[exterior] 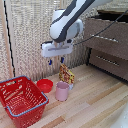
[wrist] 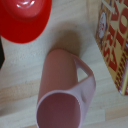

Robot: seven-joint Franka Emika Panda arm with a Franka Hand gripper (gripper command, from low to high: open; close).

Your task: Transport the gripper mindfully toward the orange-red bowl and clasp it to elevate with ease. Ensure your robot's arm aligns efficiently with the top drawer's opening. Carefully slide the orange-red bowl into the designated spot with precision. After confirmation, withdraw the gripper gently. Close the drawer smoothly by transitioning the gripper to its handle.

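The orange-red bowl [exterior: 44, 85] rests on the wooden floor between the red basket and the pink cup. In the wrist view the orange-red bowl [wrist: 25, 20] shows only in part, cut off by the frame's edge. My gripper [exterior: 56, 61] hangs open above the floor, higher than the bowl and toward the exterior view's right of it, roughly over the cup. Nothing sits between its blue-tipped fingers [exterior: 50, 62]. The robot's arm [exterior: 70, 22] reaches in from the upper right. The top drawer [exterior: 106, 33] of the brown dresser stands pulled out at the exterior view's right.
A pink cup [exterior: 62, 91] [wrist: 62, 90] stands beside the bowl, a yellow and red snack box [exterior: 66, 75] [wrist: 115, 45] just behind it. A large red wire basket [exterior: 22, 101] sits at the exterior view's lower left. A lower drawer [exterior: 110, 62] is shut.
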